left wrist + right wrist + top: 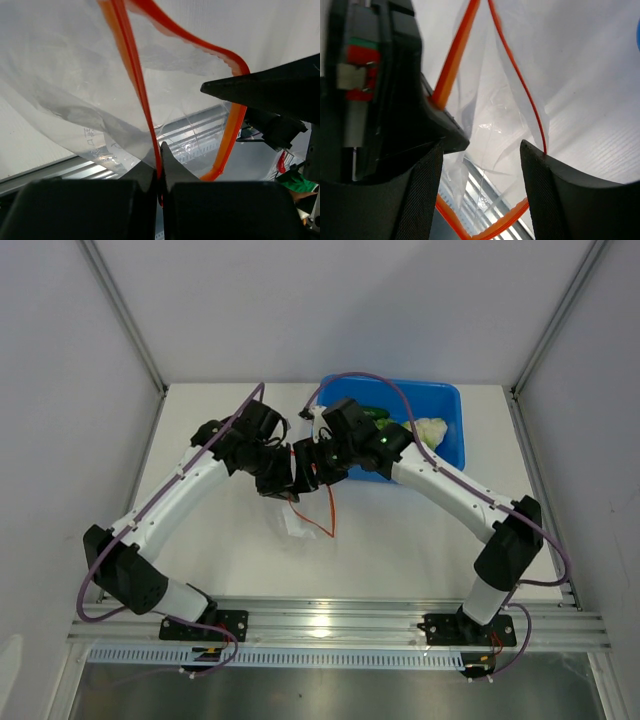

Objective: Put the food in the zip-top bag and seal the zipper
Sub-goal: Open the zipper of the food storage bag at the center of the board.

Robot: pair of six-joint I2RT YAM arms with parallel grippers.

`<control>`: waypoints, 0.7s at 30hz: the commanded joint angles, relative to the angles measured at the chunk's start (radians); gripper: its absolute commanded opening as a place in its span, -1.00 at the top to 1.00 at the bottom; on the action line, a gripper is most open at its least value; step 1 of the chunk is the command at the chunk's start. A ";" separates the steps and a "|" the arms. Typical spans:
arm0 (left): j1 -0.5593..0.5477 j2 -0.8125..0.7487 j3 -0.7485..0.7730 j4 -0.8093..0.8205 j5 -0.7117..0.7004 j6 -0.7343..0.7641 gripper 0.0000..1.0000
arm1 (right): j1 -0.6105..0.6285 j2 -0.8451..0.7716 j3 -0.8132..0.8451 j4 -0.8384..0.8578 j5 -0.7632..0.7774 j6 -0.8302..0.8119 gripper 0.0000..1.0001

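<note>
Clamping the zipper (132, 75) of the zip-top bag (60, 60), the left gripper (160, 159) is closed; the right gripper (480, 150) stands with jaws apart (bag film between them).

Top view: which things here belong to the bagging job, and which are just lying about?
Job: zip-top bag; its zipper, pinched by the left gripper; right gripper, open at the bag's mouth; cauliflower; cucumber.
Lying about: blue bin; aluminium rail.
</note>
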 commanded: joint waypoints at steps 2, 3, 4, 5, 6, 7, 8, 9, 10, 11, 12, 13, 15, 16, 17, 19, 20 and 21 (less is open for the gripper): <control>-0.005 -0.019 0.019 0.013 0.052 0.035 0.99 | -0.014 0.052 0.088 -0.062 0.055 -0.027 -0.28; -0.007 -0.022 -0.009 0.026 0.052 0.029 0.99 | -0.026 0.072 0.088 -0.068 0.046 -0.025 -0.24; -0.007 -0.039 -0.023 0.042 0.066 0.027 0.99 | -0.032 0.075 0.076 -0.070 0.028 -0.027 -0.22; -0.005 -0.046 -0.043 0.056 0.075 0.023 0.99 | -0.041 0.077 0.064 -0.067 0.025 -0.025 -0.19; -0.004 -0.050 -0.051 0.062 0.072 0.023 0.99 | -0.046 0.074 0.050 -0.064 0.024 -0.022 -0.14; 0.001 -0.053 -0.056 0.054 0.063 0.023 0.99 | -0.051 0.068 0.032 -0.047 0.029 -0.022 -0.11; 0.002 -0.054 -0.054 0.043 0.054 0.026 0.99 | -0.054 0.060 -0.015 -0.035 0.035 -0.018 -0.10; 0.007 -0.057 -0.053 0.037 0.045 0.029 0.99 | -0.066 0.049 -0.040 -0.021 0.043 -0.015 -0.08; 0.013 -0.065 -0.060 0.030 0.034 0.032 0.99 | -0.072 0.034 -0.060 -0.007 0.047 -0.006 -0.08; 0.030 -0.091 -0.066 0.030 0.025 0.030 0.99 | -0.078 0.028 -0.082 -0.001 0.052 -0.004 -0.07; 0.041 -0.108 -0.074 0.037 0.025 0.021 0.99 | -0.087 0.025 -0.115 0.001 0.058 0.001 -0.07; 0.051 -0.125 -0.083 0.043 0.026 0.018 0.99 | -0.098 0.017 -0.129 0.008 0.063 0.007 -0.06; 0.085 -0.161 -0.102 0.050 0.011 0.013 0.99 | -0.106 0.009 -0.177 0.024 0.069 0.007 -0.06; 0.094 -0.171 -0.100 0.048 0.009 0.013 0.99 | -0.107 0.003 -0.189 0.037 0.074 0.004 -0.06; 0.111 -0.177 -0.099 0.040 0.005 0.016 0.99 | -0.109 0.003 -0.200 0.041 0.080 0.004 -0.06; 0.125 -0.182 -0.094 0.031 0.000 0.021 0.99 | -0.109 0.005 -0.217 0.051 0.074 0.002 -0.07; 0.125 -0.182 -0.091 0.025 0.002 0.023 0.99 | -0.107 0.002 -0.220 0.057 0.068 -0.002 -0.07; 0.125 -0.172 -0.091 0.023 0.009 0.027 0.99 | -0.109 -0.002 -0.221 0.068 0.040 -0.007 -0.07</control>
